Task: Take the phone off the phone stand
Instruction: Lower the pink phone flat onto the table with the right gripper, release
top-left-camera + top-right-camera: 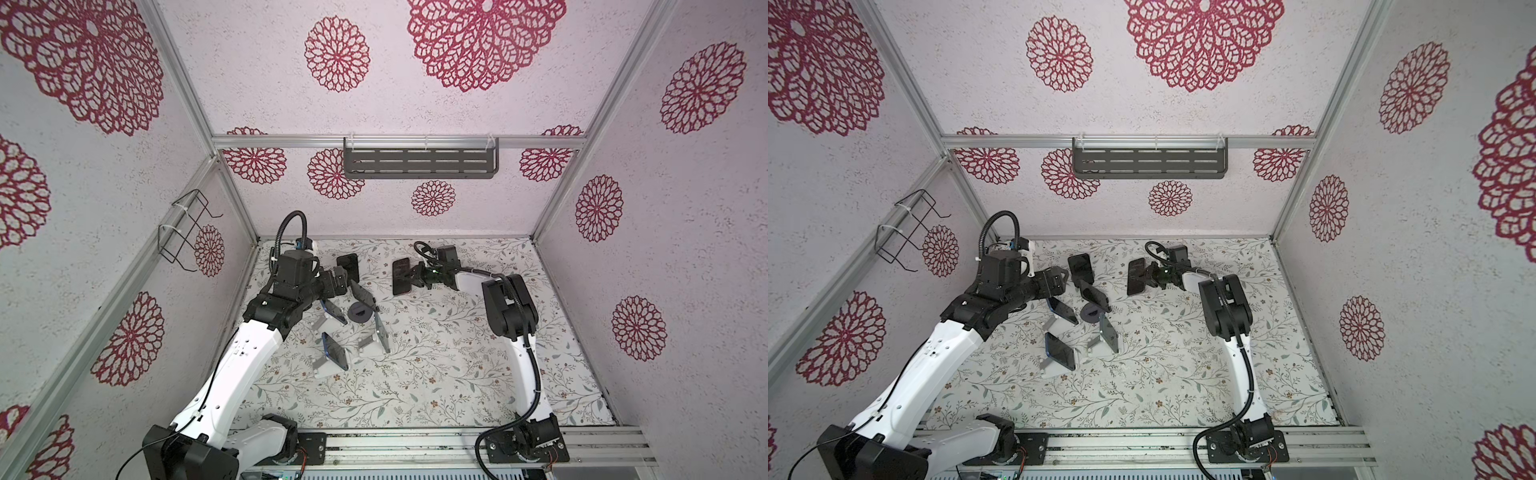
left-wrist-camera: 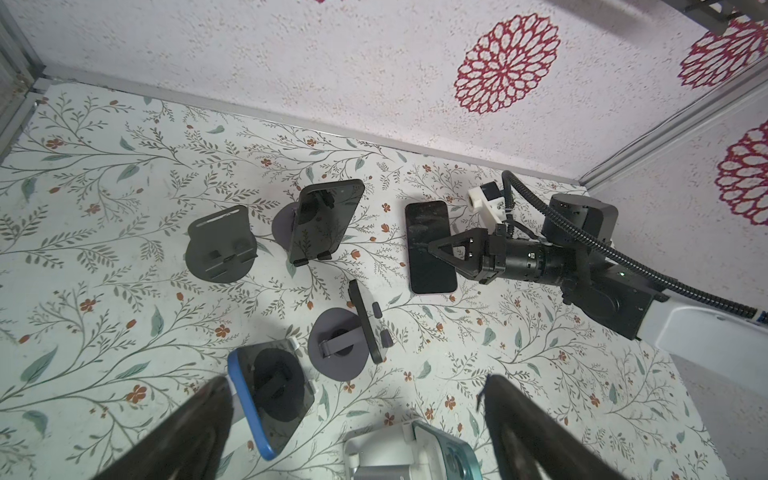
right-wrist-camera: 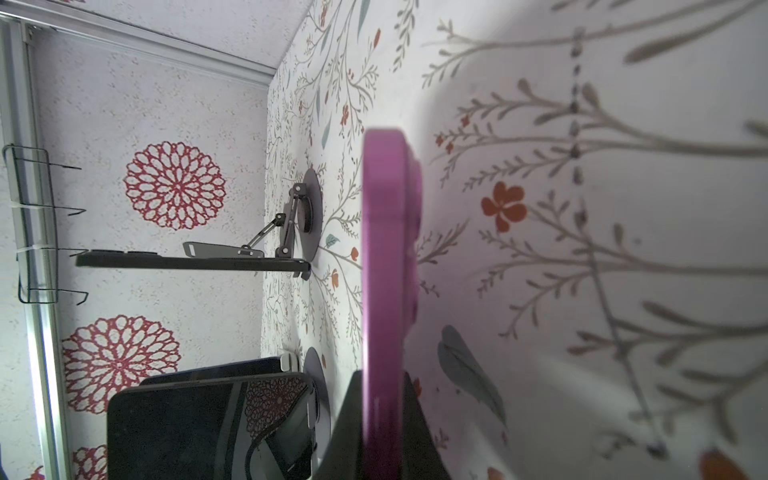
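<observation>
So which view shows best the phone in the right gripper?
The left wrist view: the phone shows its whole screen, the right gripper pinching its side. The right wrist view gives only its purple edge; both top views show it small.

The floral tabletop (image 1: 436, 386) carries a cluster of phone stands (image 1: 359, 312) toward its back left corner, several propping phones (image 1: 334, 351), plus one empty stand (image 2: 220, 245).

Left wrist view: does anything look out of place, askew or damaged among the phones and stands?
Nothing looks damaged or spilled. One dark phone stand sits empty. The purple phone is off any stand, pinched at one edge by the right gripper, and its screen looks smudged.
</observation>
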You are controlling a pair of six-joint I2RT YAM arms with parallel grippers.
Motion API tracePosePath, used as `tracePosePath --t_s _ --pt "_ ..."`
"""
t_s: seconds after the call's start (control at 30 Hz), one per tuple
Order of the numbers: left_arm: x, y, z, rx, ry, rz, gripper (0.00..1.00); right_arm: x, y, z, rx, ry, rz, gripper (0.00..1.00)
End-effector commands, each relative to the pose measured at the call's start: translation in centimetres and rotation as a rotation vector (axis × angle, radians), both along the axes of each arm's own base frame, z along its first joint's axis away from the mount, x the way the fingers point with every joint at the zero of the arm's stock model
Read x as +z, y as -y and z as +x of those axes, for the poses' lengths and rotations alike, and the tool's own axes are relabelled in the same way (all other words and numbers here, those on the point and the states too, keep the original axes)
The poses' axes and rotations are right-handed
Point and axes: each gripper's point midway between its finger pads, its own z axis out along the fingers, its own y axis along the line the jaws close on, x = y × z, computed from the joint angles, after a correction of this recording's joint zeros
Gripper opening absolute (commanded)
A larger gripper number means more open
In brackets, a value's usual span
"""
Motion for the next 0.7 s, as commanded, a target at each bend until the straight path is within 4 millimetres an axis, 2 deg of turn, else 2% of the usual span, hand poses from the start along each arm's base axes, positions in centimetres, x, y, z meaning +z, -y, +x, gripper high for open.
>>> tracePosePath --t_s 0.0,0.37,0.57,0.67 --pt "0.9 0.2 0.4 0.000 0.031 0.018 0.97 0.7 -0.4 0.7 0.007 0.030 0.015 0.24" --pt "0.3 0.0 0.7 0.013 0.013 0.050 0.97 -0.5 0.7 0.6 -0.015 0.033 -0.081 0.52" --pt "-0.1 -0.1 1.1 0.016 0.004 0.077 0.97 -0.4 1.6 0.3 -0.020 0.046 -0.142 0.74" --pt "-0.2 0.2 1.4 0.010 -0.001 0.082 0.97 -0.2 1.8 0.1 -0.020 0.050 -0.157 0.82"
